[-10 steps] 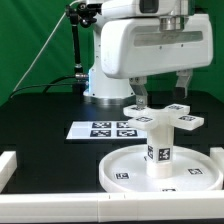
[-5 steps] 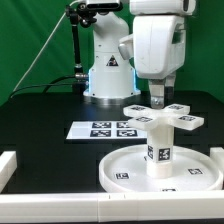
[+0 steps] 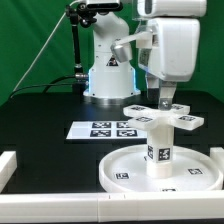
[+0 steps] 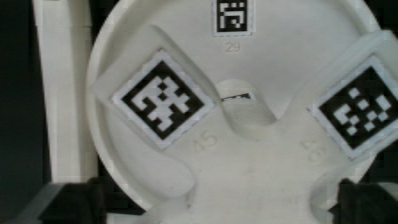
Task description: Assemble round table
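Observation:
The large rimmed round disc (image 3: 130,172) lies at the exterior view's lower right. The thick short cylinder (image 3: 159,148) stands upright in its middle. The small cross-shaped piece (image 3: 163,118) sits on top of the cylinder. My gripper (image 3: 164,103) hangs just above the cross's middle. In the wrist view the cross (image 4: 164,97) shows two tagged arms with the disc (image 4: 125,40) behind it. My gripper (image 4: 222,205) is open. Its dark fingertips (image 4: 79,203) stand wide apart on either side of the white parts and hold nothing.
The marker board (image 3: 103,129) lies on the black table left of the disc. White border rails run along the front (image 3: 60,206) and the left (image 3: 8,165). The arm's base (image 3: 108,75) stands at the back, with a green backdrop behind it.
The wrist has turned less than a quarter turn above the cross and shifted slightly to the exterior view's right. The cross, cylinder and disc have not moved.

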`<action>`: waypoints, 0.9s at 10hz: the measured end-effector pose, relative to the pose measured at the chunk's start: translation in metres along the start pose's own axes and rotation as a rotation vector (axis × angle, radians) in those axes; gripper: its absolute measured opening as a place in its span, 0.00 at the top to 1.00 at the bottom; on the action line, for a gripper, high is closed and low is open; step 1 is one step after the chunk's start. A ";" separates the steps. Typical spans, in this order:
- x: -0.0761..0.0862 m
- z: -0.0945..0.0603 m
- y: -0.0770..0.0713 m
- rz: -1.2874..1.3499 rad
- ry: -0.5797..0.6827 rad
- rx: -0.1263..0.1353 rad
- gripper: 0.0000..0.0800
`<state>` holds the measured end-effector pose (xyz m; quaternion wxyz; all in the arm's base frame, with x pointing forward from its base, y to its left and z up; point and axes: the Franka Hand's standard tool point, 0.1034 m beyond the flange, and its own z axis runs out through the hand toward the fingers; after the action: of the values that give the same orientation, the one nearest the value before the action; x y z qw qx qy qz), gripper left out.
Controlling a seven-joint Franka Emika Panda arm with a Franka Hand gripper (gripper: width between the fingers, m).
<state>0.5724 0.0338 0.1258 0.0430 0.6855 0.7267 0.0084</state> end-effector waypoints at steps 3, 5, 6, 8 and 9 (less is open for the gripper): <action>0.006 0.005 -0.004 0.042 0.002 0.011 0.19; 0.006 0.009 -0.009 0.059 0.002 0.021 0.19; 0.006 0.010 -0.011 0.060 0.001 0.026 0.19; 0.004 0.014 -0.014 0.063 0.000 0.033 0.19; 0.004 0.015 -0.014 0.065 -0.001 0.035 0.19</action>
<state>0.5594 0.0361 0.1093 0.0310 0.7093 0.7042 -0.0032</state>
